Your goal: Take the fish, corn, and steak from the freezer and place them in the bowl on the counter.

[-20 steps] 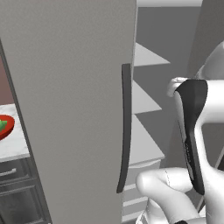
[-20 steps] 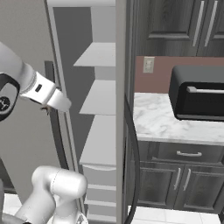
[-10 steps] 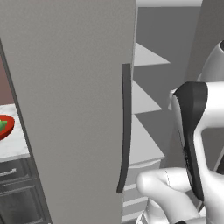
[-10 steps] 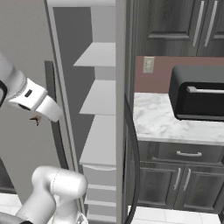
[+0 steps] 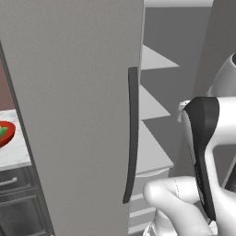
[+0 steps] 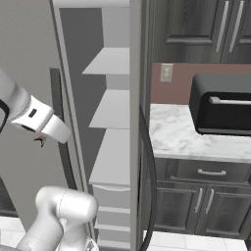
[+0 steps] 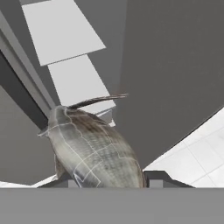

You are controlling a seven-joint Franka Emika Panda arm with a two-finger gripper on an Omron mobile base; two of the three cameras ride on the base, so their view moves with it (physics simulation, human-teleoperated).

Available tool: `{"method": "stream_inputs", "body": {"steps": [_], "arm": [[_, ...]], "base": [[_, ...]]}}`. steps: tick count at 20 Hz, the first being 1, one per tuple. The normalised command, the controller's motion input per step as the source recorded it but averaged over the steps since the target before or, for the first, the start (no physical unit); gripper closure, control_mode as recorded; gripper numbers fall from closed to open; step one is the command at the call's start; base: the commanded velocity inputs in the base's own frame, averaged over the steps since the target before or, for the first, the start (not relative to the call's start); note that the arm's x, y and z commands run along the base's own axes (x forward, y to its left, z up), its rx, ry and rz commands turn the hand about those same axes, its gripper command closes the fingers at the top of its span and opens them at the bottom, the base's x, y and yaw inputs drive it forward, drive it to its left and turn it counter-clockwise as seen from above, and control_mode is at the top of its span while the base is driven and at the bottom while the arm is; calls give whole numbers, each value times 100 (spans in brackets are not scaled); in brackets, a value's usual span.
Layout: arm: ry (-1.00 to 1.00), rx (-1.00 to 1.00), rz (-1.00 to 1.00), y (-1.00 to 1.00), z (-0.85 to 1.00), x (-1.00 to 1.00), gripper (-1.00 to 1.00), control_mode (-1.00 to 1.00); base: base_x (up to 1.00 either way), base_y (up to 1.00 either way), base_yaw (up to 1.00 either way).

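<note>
The white jointed arm (image 5: 203, 161) rises at the lower right of the left base view, its dark elbow band upright. In the right base view the white wrist slants down from the left edge. In the hand view the two dark fingers (image 7: 162, 178) sit closed on a grey scaly fish (image 7: 94, 153).

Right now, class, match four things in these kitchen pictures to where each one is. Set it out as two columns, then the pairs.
1 fish
2 bowl
3 black appliance
4 door handle

a on the marble counter right of the freezer
b on the grey freezer door
c held in the hand
d on the counter left of the freezer door

Pairs: 1-c, 2-d, 3-a, 4-b
</note>
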Motion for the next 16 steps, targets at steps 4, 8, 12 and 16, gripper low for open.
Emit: {"method": "stream_inputs", "body": {"steps": [4, 8, 12, 16], "arm": [[0, 0, 0, 0, 0, 0, 100, -100], [0, 0, 0, 0, 0, -1, 100, 100], [0, 0, 0, 0, 0, 0, 100, 100], [0, 0, 0, 0, 0, 0, 100, 100]], "base": [[0, 0, 0], [-13, 0, 0], [-34, 7, 0], [-28, 41, 0]]}}
